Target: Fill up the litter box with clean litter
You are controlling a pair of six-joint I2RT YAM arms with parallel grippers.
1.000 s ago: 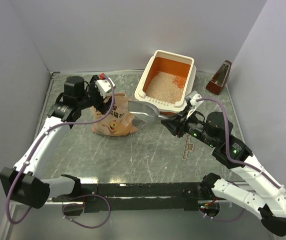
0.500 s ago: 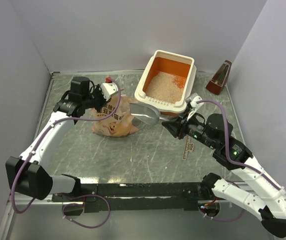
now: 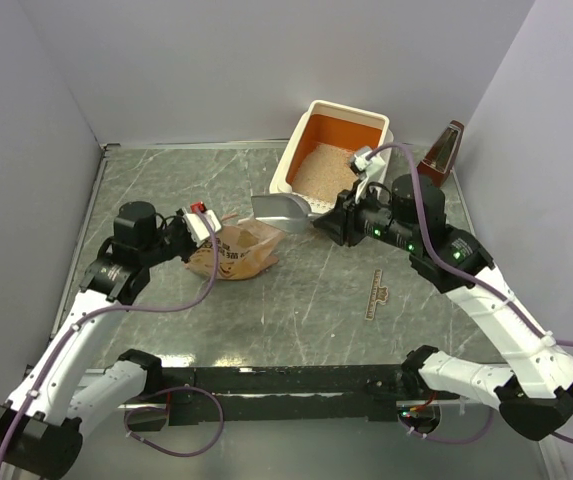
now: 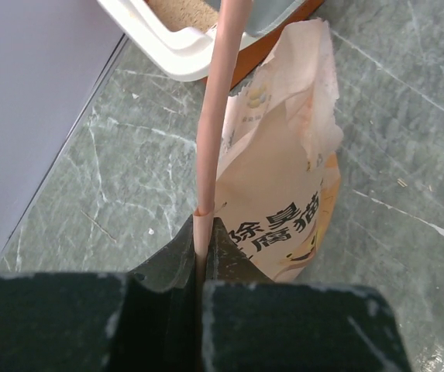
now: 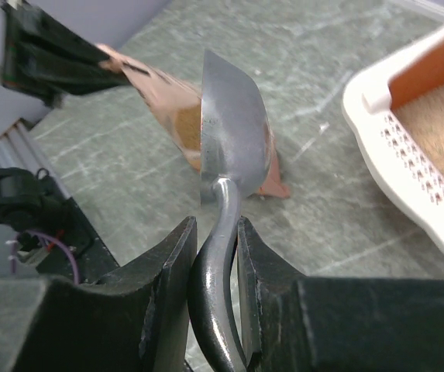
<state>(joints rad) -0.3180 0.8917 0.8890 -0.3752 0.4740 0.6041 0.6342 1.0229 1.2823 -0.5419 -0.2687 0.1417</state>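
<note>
The litter box (image 3: 287,176), cream outside and orange inside, stands at the back right with pale beige clean litter (image 3: 321,170) in it. My right gripper (image 3: 323,222) is shut on the handle of a grey metal scoop (image 3: 280,208), held above the table between the box and a peach-pink bag (image 3: 243,250). In the right wrist view the gripper (image 5: 218,246) pinches the curved handle and the scoop bowl (image 5: 233,124) points at the bag (image 5: 177,108). My left gripper (image 4: 202,236) is shut on the bag's thin upper edge; the bag (image 4: 283,178) slumps on the table.
A brown pyramid-shaped object (image 3: 443,153) stands at the back right next to the box. A small ruler (image 3: 376,293) lies on the grey marbled table right of centre. Grey walls enclose the left, back and right sides.
My left gripper closed on the bag's edge and drew nearer the front. The right arm moved the scoop slightly toward the back.
</note>
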